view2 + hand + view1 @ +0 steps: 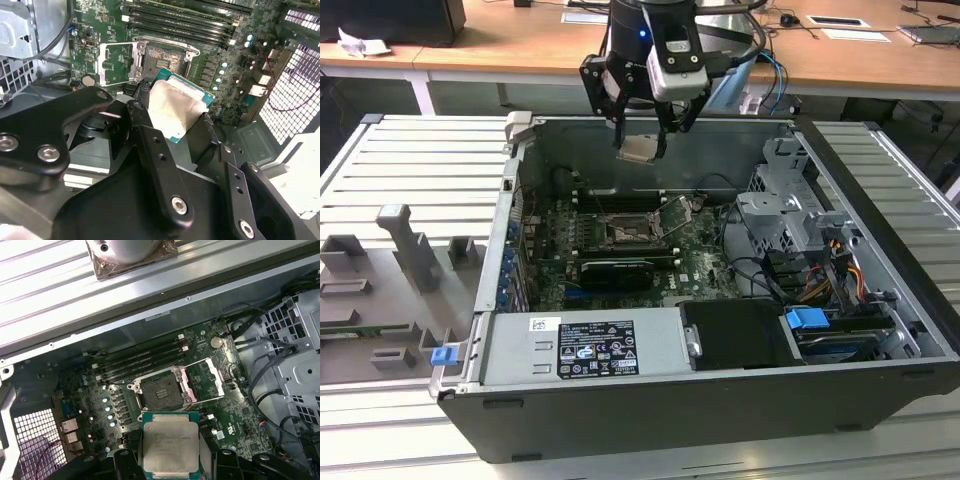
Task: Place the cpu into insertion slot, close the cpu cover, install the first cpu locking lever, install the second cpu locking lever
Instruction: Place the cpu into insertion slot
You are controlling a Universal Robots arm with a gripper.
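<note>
My gripper (640,135) hangs above the open computer case and is shut on the cpu (638,150), a flat square chip with a pale metal face. In both wrist views the cpu (170,445) (172,107) sits between the black fingers (122,460). Below it on the green board lies the insertion slot (623,232) (160,392) (162,57), its dark centre bare. The silvery cpu cover (205,380) (116,62) is swung open beside the slot. A thin metal lever (165,372) runs along the slot's edge.
Long black memory slots (620,200) lie behind the socket and a black graphics card (615,272) in front of it. A power supply (585,345), a drive cage (790,215) and cables (840,270) crowd the case. A grey fixture tray (410,250) sits at the exterior view's left.
</note>
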